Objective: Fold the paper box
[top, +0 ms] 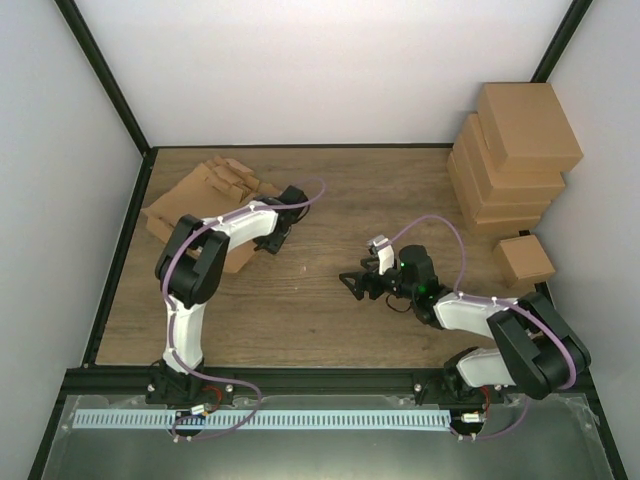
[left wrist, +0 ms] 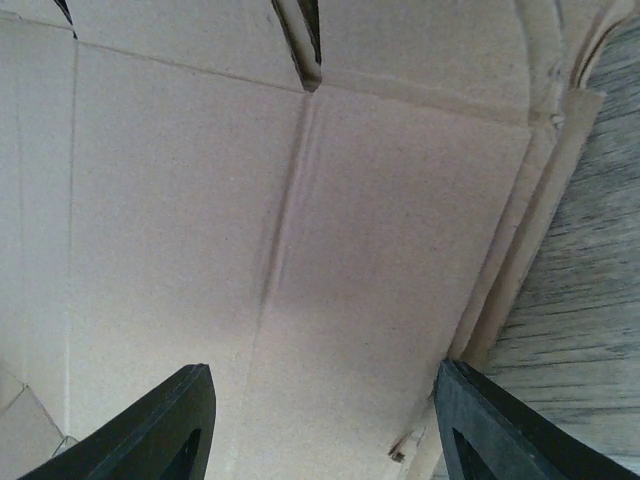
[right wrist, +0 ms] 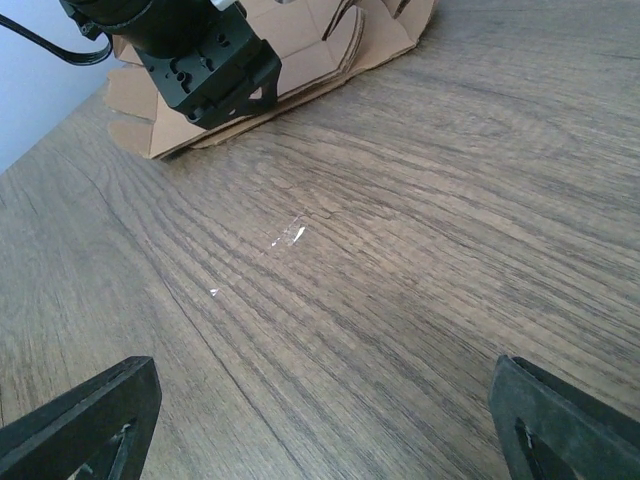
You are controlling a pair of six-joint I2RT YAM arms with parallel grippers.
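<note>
**A:** Cardboard, brown and flat: is that pile of sheets [top: 195, 200] the box to be folded?

**B:** I'd say so, and none of it is folded yet. It lies right under the left gripper [left wrist: 322, 385], which hangs over the pile's right-hand edge. The fingers are partly apart, with the top sheet filling the space beyond them. The bare table [top: 380, 190] begins just past the right finger. It has hold of nothing that I can see.

**A:** So the step is to take one sheet off?

**B:** That's my reading. The edges there are layered and staggered, so the closing fingers should catch the top sheet only. Then lift slowly, check that no second sheet rides along, and bring it out onto open wood.

**A:** And the right gripper [right wrist: 320, 400]?

**B:** It is spread wide and empty, with only wood below it. The pile sits well ahead of it, to its left. It could pin the sheet later. The finished boxes [top: 520, 140] stand well apart from it, over by the right wall.
</note>
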